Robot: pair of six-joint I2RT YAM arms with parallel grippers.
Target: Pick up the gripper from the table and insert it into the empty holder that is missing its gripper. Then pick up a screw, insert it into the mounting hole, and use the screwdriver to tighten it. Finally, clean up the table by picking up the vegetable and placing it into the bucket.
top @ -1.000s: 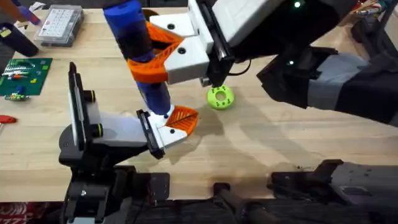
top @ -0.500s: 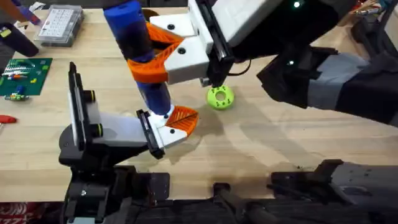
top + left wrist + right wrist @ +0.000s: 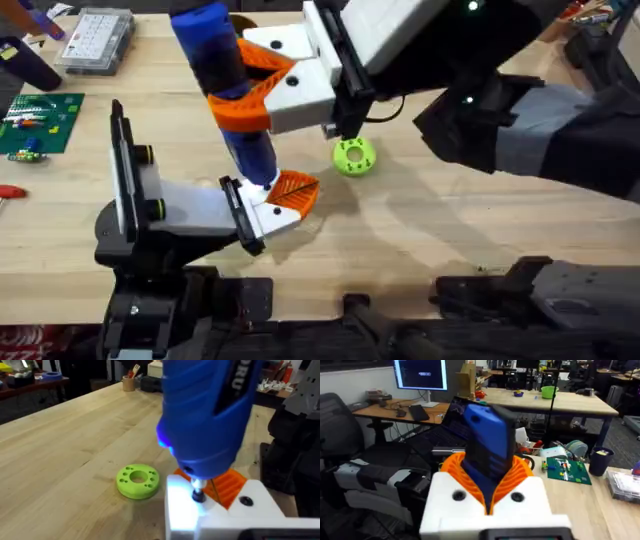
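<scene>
- Right end effector (image 3: pixel 262 88) is clamped on the screwdriver (image 3: pixel 225 85), orange pads around the blue body, tool held upright w/ tip down
- Tip (image 3: pixel 197 495) sits on the left end effector's white fingers w/ orange ribbed pads (image 3: pixel 280 200) – looks like the screw-tightening step is underway
- So I'd guess part insertion and screw placement are done; can't see the screw itself under the tip
- Left end effector: closed
- Green disc w/ holes (image 3: pixel 354 156) lies on the table (image 3: pixel 430 230), just beside the work
- Left to do: finish tightening, then veg into bucket
- Containers: clear parts box (image 3: pixel 96 40) at far left, contents too small to tell
</scene>
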